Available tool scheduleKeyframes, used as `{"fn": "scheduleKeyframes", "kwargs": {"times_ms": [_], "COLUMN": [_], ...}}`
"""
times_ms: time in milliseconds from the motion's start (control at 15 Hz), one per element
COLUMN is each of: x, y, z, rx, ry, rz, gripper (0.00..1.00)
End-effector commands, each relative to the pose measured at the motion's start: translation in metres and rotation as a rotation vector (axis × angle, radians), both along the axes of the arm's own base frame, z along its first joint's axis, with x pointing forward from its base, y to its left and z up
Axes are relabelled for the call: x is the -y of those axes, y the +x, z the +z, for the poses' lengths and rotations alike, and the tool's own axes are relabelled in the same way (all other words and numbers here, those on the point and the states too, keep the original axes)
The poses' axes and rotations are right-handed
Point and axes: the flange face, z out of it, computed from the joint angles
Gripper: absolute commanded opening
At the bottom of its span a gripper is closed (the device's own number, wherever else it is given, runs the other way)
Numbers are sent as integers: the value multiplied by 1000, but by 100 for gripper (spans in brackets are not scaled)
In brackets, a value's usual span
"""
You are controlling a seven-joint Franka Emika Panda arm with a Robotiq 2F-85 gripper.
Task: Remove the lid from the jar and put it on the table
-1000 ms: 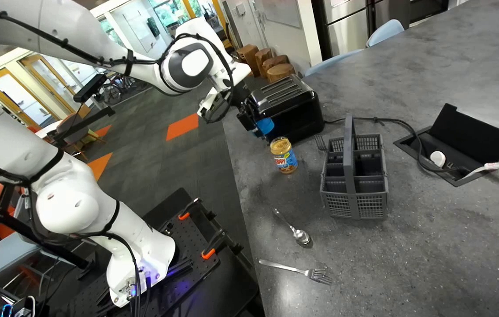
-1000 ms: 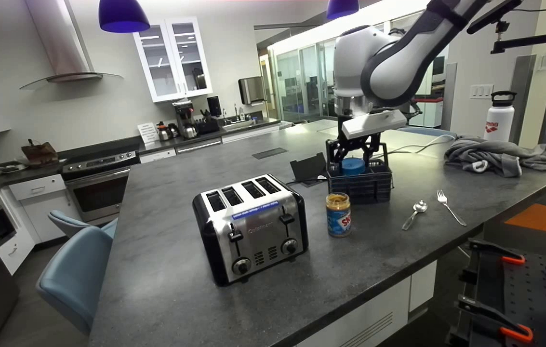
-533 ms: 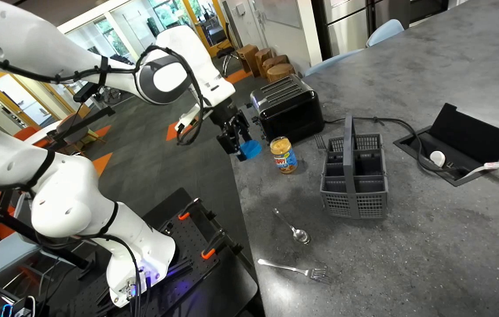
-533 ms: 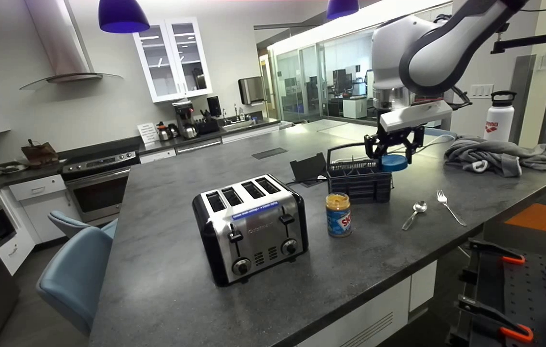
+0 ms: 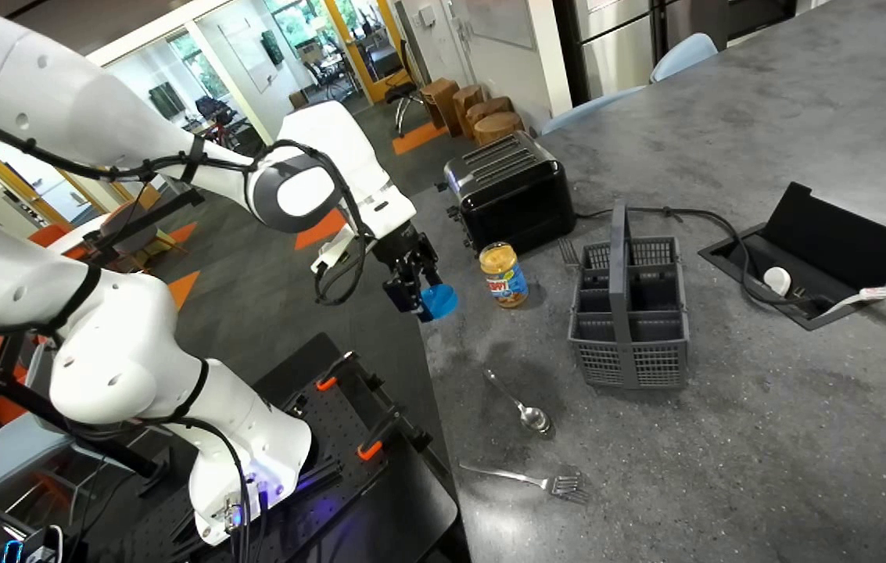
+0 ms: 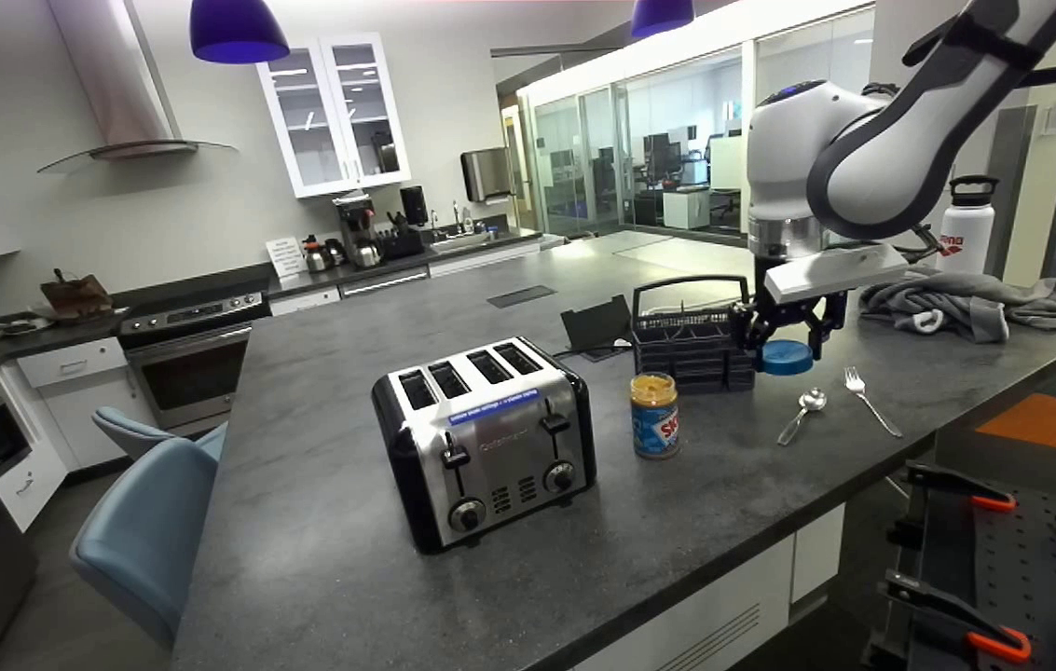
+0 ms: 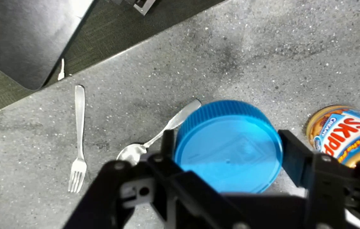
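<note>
The bright-blue lid (image 5: 440,300) is off the jar and held between the fingers of my gripper (image 6: 787,359), also seen in an exterior view (image 6: 786,358). In the wrist view the lid (image 7: 229,152) lies flat-side up between the two black fingertips. The lid hangs above the table (image 5: 763,453), near its edge. The open jar (image 5: 503,275) stands upright with tan contents, beside the toaster; it also shows in an exterior view (image 6: 654,416) and at the right of the wrist view (image 7: 345,136).
A toaster (image 6: 490,438) stands beside the jar. A grey cutlery caddy (image 5: 630,360) with a tall handle is behind. A spoon (image 5: 534,419) and a fork (image 5: 564,488) lie near the table edge. Another fork (image 5: 568,252) stands in the caddy. A grey cloth (image 6: 966,303) lies farther off.
My gripper, holding the lid, has moved away from the toaster and jar side, toward the spoon and fork, and has come lower. The jar has not moved.
</note>
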Motion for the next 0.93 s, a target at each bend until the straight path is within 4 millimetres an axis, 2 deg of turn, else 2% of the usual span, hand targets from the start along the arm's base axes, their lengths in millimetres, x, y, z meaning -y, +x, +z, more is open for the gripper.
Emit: {"fn": "scheduleKeyframes", "kwargs": {"times_ms": [0, 267, 333, 467, 600, 667, 867], "x": [2, 1, -1, -1, -1, 0, -11], "y": [9, 11, 12, 11, 11, 12, 13], "z": [-26, -58, -45, -57, -60, -59, -69], "rx": [54, 62, 60, 42, 37, 38, 37], "ry": [7, 26, 28, 32, 33, 33, 23], "rz": [43, 57, 43, 51, 50, 50, 114], "gripper": [55, 55, 80, 80, 80, 55, 55]}}
